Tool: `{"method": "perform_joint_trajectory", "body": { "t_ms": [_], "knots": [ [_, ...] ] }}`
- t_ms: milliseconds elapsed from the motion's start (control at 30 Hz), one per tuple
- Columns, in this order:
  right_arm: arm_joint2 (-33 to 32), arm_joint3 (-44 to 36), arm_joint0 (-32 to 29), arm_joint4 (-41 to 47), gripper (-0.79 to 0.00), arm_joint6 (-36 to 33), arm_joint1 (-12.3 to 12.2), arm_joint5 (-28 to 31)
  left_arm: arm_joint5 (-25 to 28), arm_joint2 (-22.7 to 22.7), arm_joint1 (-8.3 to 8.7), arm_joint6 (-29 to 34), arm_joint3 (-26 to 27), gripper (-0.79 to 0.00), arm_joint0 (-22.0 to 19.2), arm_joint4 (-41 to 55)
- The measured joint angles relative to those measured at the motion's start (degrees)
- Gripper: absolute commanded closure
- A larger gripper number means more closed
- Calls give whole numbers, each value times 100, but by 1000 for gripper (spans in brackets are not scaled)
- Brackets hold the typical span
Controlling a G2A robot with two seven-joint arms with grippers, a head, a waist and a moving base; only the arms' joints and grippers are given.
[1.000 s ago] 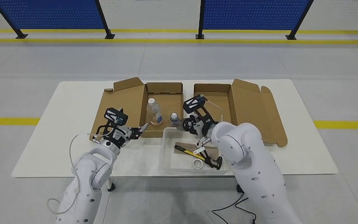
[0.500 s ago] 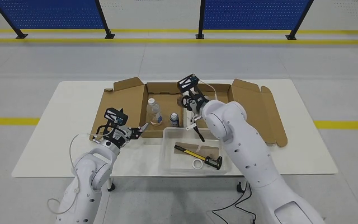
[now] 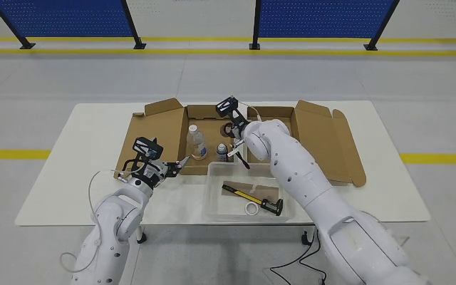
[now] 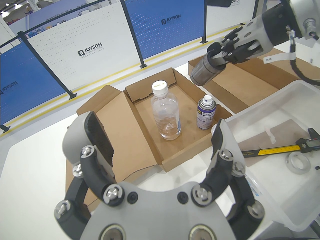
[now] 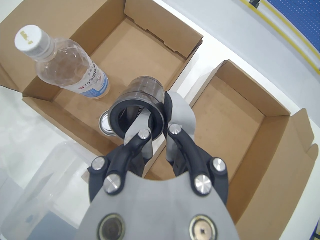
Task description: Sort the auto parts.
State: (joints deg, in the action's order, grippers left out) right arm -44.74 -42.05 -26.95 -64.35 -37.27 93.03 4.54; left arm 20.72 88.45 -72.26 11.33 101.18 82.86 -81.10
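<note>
The right gripper (image 5: 155,117) is clamped on a metal sleeve (image 5: 140,93), one finger inside its bore, presumably for a firm hold. The part is held above the left cardboard box (image 5: 160,28), near the spray can (image 5: 107,126), seemingly for placing.

The right gripper (image 3: 230,130), fingers (image 5: 180,109) clamped on the bearing (image 5: 140,103), swings off the bin (image 3: 214,203) toward the far side of the bench (image 3: 78,157). It ends above the left box (image 3: 210,112), at its inner wall, over the spray can (image 5: 106,125).
</note>
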Motion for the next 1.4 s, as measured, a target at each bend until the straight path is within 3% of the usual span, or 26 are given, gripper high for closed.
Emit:
{"method": "perform_joint_trajectory", "body": {
  "t_ms": [400, 967, 1400],
  "knots": [
    [337, 1533, 429, 384, 0, 455, 490, 228, 0, 0, 0, 0, 0, -785, 0, 0],
    [438, 2380, 572, 524, 0, 737, 840, 365, 0, 0, 0, 0, 0, -785, 0, 0],
    [444, 2706, 625, 539, -163, 769, 987, 389, 0, 0, 0, 0, 0, -785, 0, 0]
  ]
}}
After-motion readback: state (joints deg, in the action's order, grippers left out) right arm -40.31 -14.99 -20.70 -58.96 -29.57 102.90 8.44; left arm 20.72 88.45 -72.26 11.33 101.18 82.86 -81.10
